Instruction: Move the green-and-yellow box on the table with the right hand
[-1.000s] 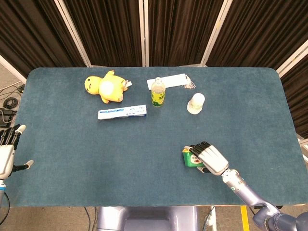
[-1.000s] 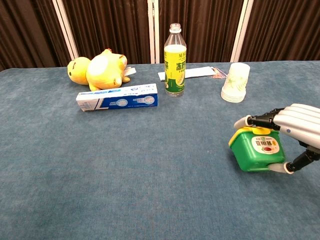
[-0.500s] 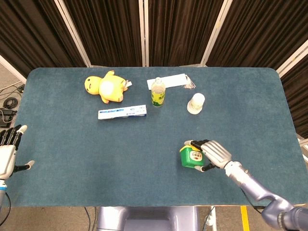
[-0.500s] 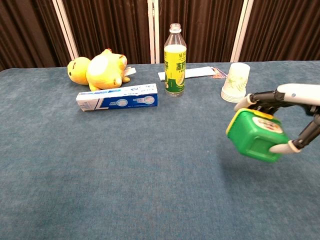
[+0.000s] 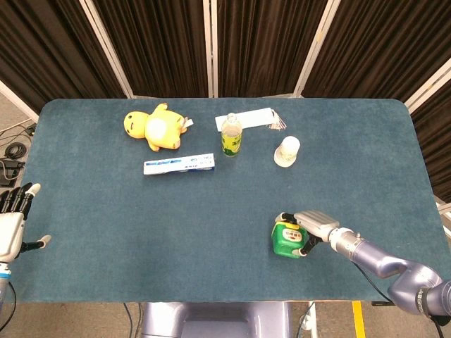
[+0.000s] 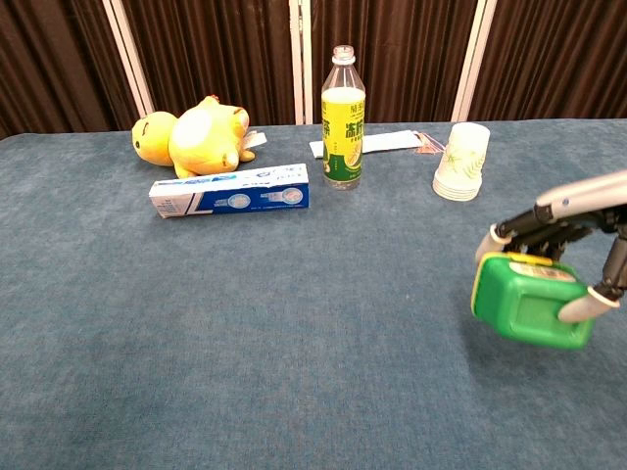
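the right hand (image 6: 573, 257) grasped the green-and-yellow box (image 6: 530, 299), tilted and seemingly off the table (image 6: 245, 323): carrying step. next, lowering and releasing. left hand (image 5: 10, 227) idle, fingers spread.

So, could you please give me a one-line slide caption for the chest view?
Right hand holds the green-and-yellow box tilted above the blue table, paper cups behind.
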